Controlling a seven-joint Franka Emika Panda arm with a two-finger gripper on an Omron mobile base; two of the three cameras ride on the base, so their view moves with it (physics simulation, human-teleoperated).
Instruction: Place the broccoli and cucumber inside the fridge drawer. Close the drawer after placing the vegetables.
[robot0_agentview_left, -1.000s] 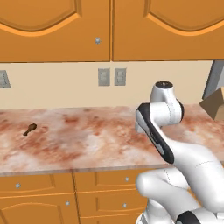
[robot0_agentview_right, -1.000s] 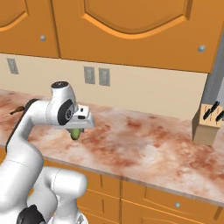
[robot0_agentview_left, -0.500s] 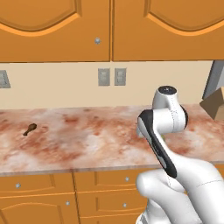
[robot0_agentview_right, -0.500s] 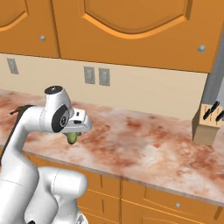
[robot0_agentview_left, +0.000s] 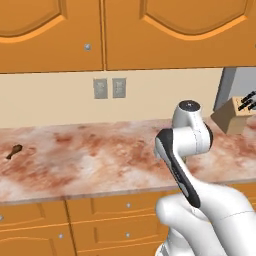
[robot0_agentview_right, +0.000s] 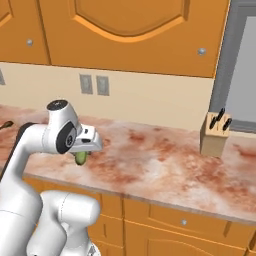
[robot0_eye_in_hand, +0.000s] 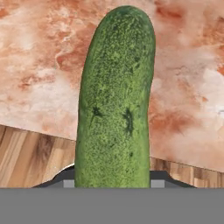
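While the gripper (robot0_agentview_right: 84, 150) clamps it, the cucumber (robot0_eye_in_hand: 116, 100) juts straight beyond the fingertips.

Dark green cucumber (robot0_eye_in_hand: 114, 100): pebbled, finely bumpy skin, matt with faint sheen. Mottled reddish-brown stone-look counter (robot0_eye_in_hand: 183, 78): smooth, polished. Orange wooden cabinet doors (robot0_agentview_right: 130, 35): smooth, satin, small metal knobs. Pale wooden knife block (robot0_agentview_right: 213, 137): matt. Grey wall outlet plates (robot0_agentview_left: 109, 88): plain, matt. Plank floor (robot0_eye_in_hand: 30, 157): visible wood grain.
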